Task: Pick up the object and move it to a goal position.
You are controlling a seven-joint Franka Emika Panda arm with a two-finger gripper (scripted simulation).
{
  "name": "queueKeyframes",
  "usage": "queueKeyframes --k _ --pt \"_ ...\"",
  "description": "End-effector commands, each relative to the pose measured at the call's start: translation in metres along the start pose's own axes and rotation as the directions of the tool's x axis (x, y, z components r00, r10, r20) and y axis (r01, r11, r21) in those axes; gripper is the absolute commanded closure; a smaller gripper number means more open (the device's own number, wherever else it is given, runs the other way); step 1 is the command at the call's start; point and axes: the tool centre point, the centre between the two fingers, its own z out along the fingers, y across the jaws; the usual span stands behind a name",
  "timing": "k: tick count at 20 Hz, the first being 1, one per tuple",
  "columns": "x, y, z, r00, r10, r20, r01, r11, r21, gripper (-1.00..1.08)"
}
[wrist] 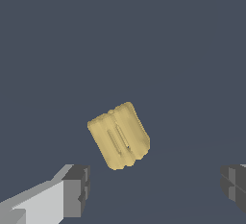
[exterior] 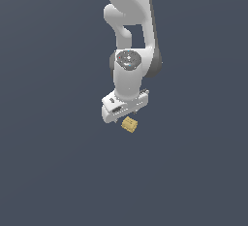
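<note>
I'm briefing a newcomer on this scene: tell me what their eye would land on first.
First the white robot arm, reaching down from the top of the exterior view against a bare dark grey-blue ground. Next the small tan-yellow grooved block, just below the pincer. In the wrist view the block lies tilted, untouched, between the wide-open dark fingertips.

The arm point(exterior: 130, 36) is glossy white, built of rounded, tube-like segments with dark grey bands at the joints. A grey round cap with small markings sits on the wrist. The gripper point(wrist: 153, 189) has a white blocky body and dark grey, ridged fingertips point(wrist: 77, 184).
</note>
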Motion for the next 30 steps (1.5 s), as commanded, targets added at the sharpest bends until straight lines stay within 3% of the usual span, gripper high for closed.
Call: queueKeyframes --k 1,15,22,30 --pt "0.001 -0.004 0.006 0.997 -0.077 0.0 0.077 0.997 0.003 -0.92" --pt "0.004 -0.021 0.033 0.917 -0.399 -0.011 0.399 0.917 0.015 -0.92" --pt "0.004 -0.024 0.037 0.892 -0.453 -0.015 0.453 0.891 0.017 -0.92" --pt "0.004 -0.024 0.047 0.892 -0.452 -0.014 0.452 0.892 0.017 -0.92"
